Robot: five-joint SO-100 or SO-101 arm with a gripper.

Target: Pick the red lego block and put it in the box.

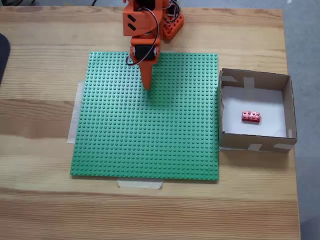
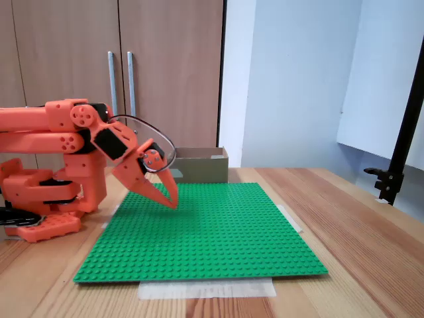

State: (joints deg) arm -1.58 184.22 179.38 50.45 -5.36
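The red lego block (image 1: 251,117) lies on the white floor of the box (image 1: 287,105), which stands just right of the green baseplate in a fixed view looking down. In a fixed view from the side, the box (image 2: 202,165) shows as a brown wall behind the plate, its inside hidden. My orange gripper (image 1: 147,85) hangs over the far part of the green baseplate (image 1: 150,145), well left of the box. Its fingers are shut with nothing between them, the tip pointing down close above the studs, as the gripper (image 2: 172,201) shows from the side.
The arm's orange base (image 2: 43,199) sits at the table's far edge behind the plate. Tape strips (image 1: 140,184) hold the baseplate to the wooden table. A black stand (image 2: 404,132) rises at the side. A dark object (image 1: 2,55) pokes in at the left edge.
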